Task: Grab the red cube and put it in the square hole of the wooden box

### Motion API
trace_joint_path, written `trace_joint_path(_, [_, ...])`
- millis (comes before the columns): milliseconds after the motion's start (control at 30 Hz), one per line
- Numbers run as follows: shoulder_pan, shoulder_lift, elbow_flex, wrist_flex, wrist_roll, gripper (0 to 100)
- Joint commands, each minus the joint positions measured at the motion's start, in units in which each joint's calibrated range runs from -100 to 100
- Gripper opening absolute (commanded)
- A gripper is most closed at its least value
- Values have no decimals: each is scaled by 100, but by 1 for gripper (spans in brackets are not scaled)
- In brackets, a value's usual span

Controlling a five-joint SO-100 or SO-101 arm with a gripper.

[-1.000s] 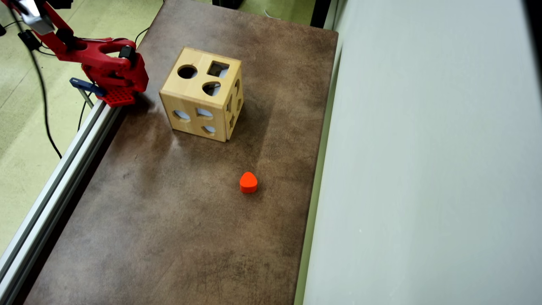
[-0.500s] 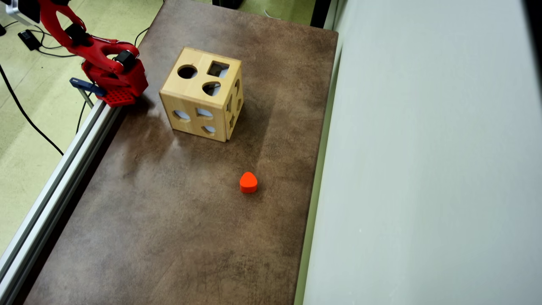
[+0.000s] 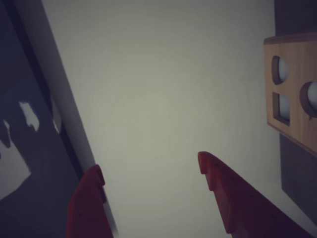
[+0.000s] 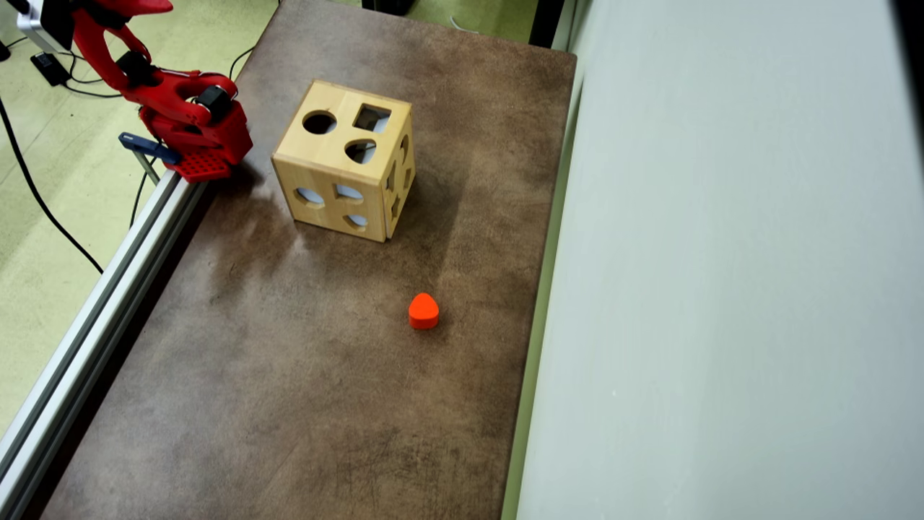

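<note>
A small red-orange block lies on the brown table, in front of the wooden box; from above its outline is rounded with one pointed end, not square. The wooden box stands upright with a round hole, a square hole and a third hole on top. In the wrist view the box is at the right edge, square hole facing the camera. My gripper is open and empty, with red fingers about half open in front of a pale wall. The block is out of the wrist view.
The red arm's base is clamped to an aluminium rail along the table's left edge in the overhead view. A tall pale panel borders the right side. Cables lie on the floor at left.
</note>
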Motion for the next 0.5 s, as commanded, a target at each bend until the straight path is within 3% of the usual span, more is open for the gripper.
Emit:
trace_joint_path(0, [-366, 52, 250, -15, 59, 30])
trace_joint_path(233, [-641, 52, 590, -7, 503, 27])
trace_joint_path(467, [-641, 52, 769, -7, 523, 8])
